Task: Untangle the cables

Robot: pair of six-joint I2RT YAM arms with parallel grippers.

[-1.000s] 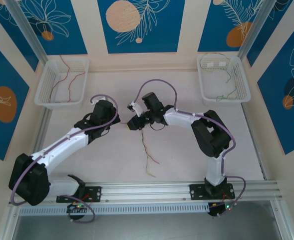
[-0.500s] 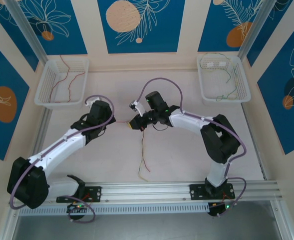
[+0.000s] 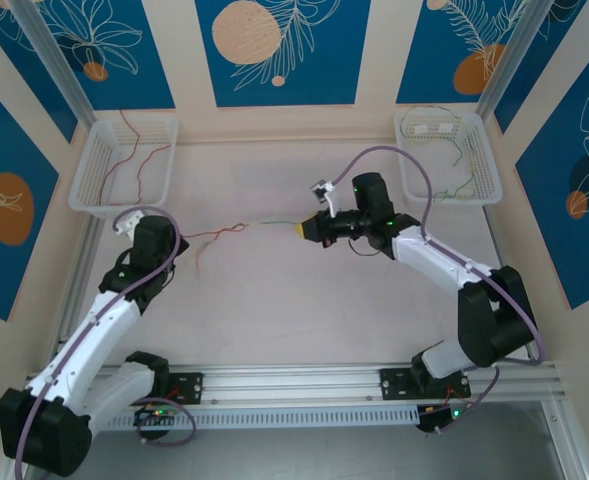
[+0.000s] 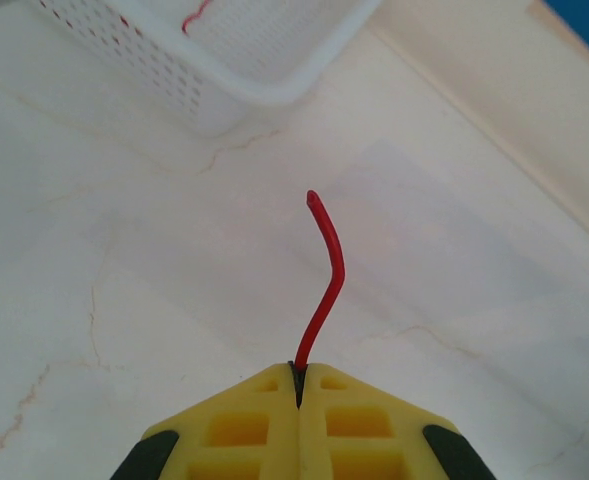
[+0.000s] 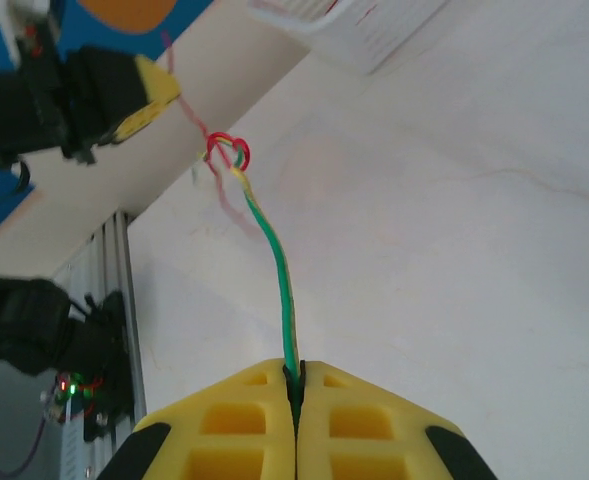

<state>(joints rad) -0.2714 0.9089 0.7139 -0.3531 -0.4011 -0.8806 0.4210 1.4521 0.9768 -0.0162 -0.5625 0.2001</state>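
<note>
- Your worktop [image 3: 374, 310] is a pale, marble-look sheet with faint brownish veins. A beige border frames it, and an aluminium rail [image 3: 304, 380] runs along the near edge.
- The walls behind and to the sides carry blue panels [image 3: 274, 50] with orange discs and white leaf outlines, split by beige strips.
- White mesh baskets sit at the far corners. The left basket [image 3: 92, 165] holds loose red wires [image 3: 139, 165]; the right basket [image 3: 490, 165] holds pale greenish wires [image 3: 454, 190].
- Left jaws are clenched on the red cable [image 3: 214, 236]. In the wrist view a short free end pokes past the yellow pads [image 4: 239, 425].
- Right jaws are clenched on the green-yellow cable [image 3: 276, 222].
- These two cables span the gap between the jaws over the worktop's middle and meet at a small knot [image 5: 229, 150]. A red tail droops beside the knot.
</note>
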